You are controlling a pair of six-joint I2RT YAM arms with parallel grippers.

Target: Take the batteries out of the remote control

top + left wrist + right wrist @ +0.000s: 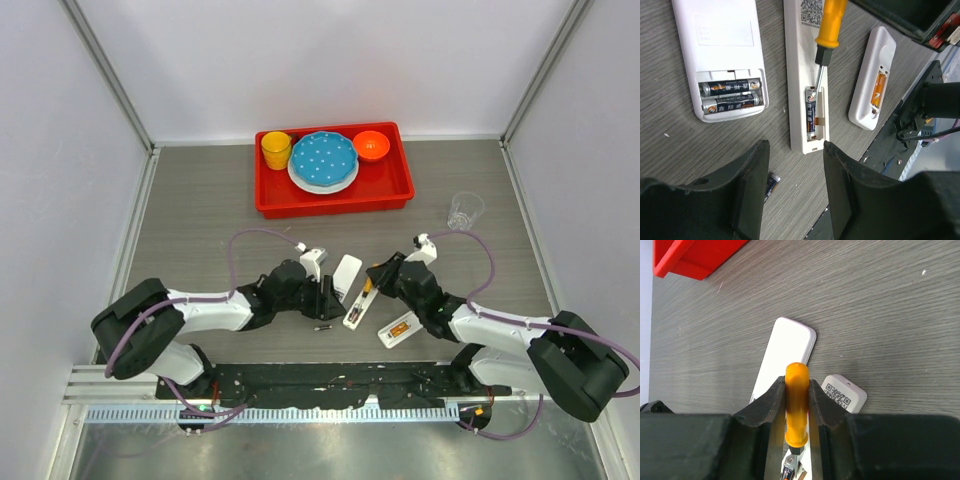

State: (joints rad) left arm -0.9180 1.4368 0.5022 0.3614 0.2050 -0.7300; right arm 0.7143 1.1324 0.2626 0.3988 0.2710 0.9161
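Observation:
Three white remote pieces lie back-up. The wide remote (725, 50) shows two batteries (730, 96) in its open bay. One dark battery (811, 116) sits in the slim remote (802, 65), with the screwdriver's (830, 22) tip at its upper end. A third piece (871, 82) has an orange bit in its slot. A loose battery (771, 183) lies on the table by my left gripper (796, 146), which is open and empty just short of the slim remote's end. My right gripper (796, 383) is shut on the orange screwdriver handle (797, 405) above the slim remote (845, 393).
A red tray (334, 198) holding a yellow cup, a blue plate and an orange bowl stands at the back. A clear plastic cup (464, 211) stands at the right. The black rail (330, 382) runs along the near edge.

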